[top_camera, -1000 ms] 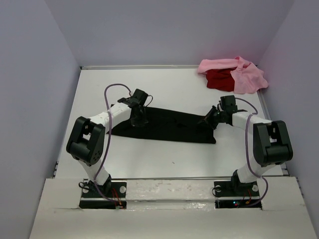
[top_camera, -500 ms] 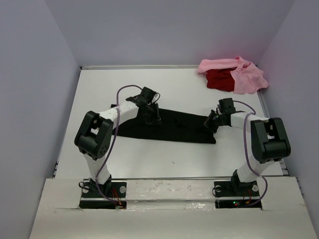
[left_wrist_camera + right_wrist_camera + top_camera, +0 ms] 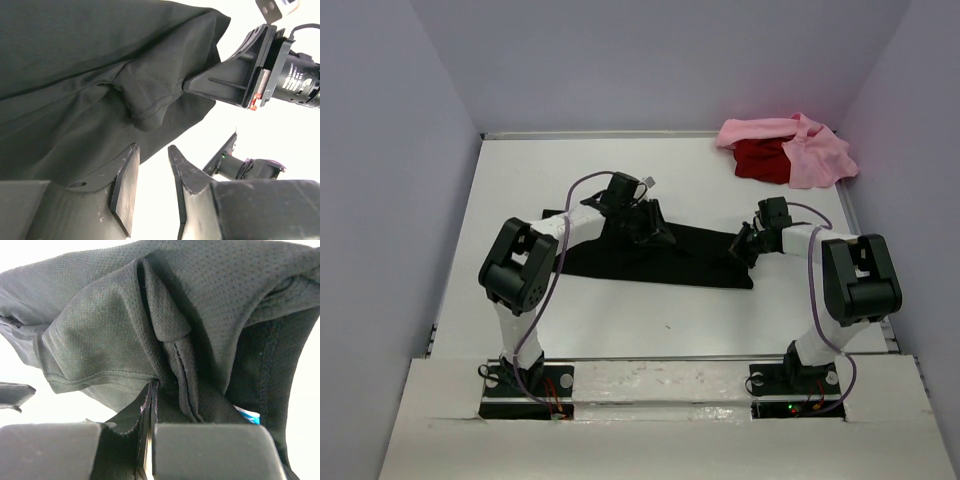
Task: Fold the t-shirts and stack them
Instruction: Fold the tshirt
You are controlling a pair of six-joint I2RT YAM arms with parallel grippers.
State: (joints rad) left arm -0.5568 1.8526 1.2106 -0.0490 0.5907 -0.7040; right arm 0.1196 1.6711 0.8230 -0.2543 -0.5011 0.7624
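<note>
Folding the black shirt [image 3: 692, 256] was, by my reading, the step you had in hand. It lay as a long, half-folded band across the middle of the table [image 3: 520, 190], running from 9 o'clock to 3 o'clock, with nothing stacked on it. Your right gripper [image 3: 744, 244] sat at the 3 o'clock end with its jaws pressed together on a bunched edge of the cloth, pinching it. Your left gripper [image 3: 152, 148] hovered near the middle of the band, its jaws a little apart and empty, with white table showing through the gap. The pink shirt [image 3: 817, 160] and the red shirt [image 3: 758, 160] lay in a loose heap at the far corner, about 1 o'clock, well apart from the black one and not folded. The next move probably called for you to bring the left jaws down on a free edge, close on it cleanly, and then carry both ends over together so the fold landed flat rather than twisted.
</note>
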